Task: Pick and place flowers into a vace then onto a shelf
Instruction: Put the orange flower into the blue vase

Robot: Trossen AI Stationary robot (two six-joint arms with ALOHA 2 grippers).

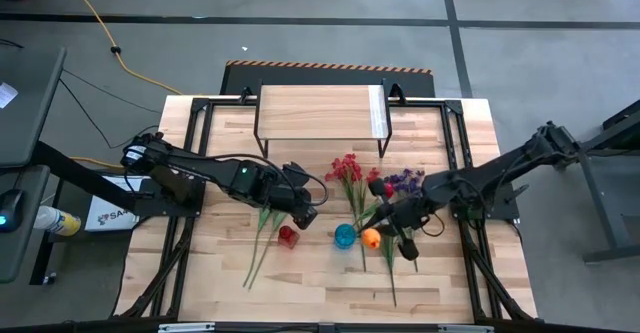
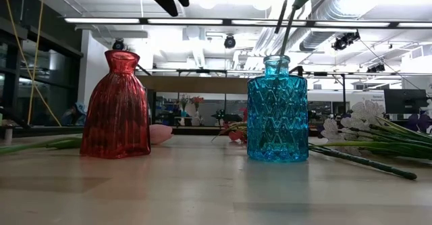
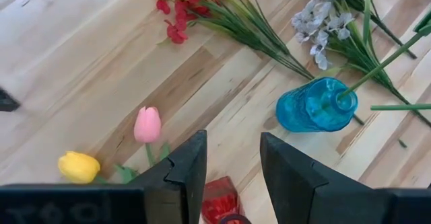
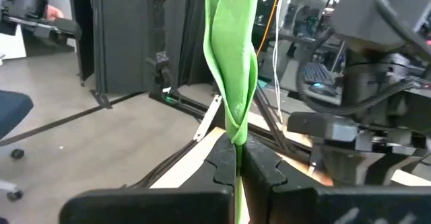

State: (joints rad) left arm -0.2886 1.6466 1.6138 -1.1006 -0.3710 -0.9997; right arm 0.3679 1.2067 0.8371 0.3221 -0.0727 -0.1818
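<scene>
A blue glass vase [image 1: 345, 235] and a red glass vase [image 1: 288, 235] stand upright on the wooden table. A green flower stem [image 3: 377, 66] slants up out of the blue vase's mouth toward my right gripper [image 1: 392, 220], which is shut on it. An orange tulip head [image 1: 370, 238] shows beside the blue vase. My left gripper [image 3: 232, 163] hovers open above the red vase [image 3: 219, 200], touching nothing. Pink [image 3: 147, 124] and yellow [image 3: 78, 167] tulips, a red cluster [image 1: 347, 168] and purple sprays [image 1: 405, 181] lie flat on the table. The shelf [image 1: 320, 113] stands at the far edge. My right gripper pinches the flower's stem together with a folded green leaf [image 4: 236, 126] between its two fingers. The fingers come in level from the table's right and lie across the stem, which runs upright through them. The stem's lower end sits in the blue vase's mouth [image 3: 345, 95].
Loose flowers with long stems [image 2: 364, 159] lie right of and behind the blue vase. The two vases stand close together, with bare table toward the near edge. Black frame rails [image 1: 190, 173] run along both table sides.
</scene>
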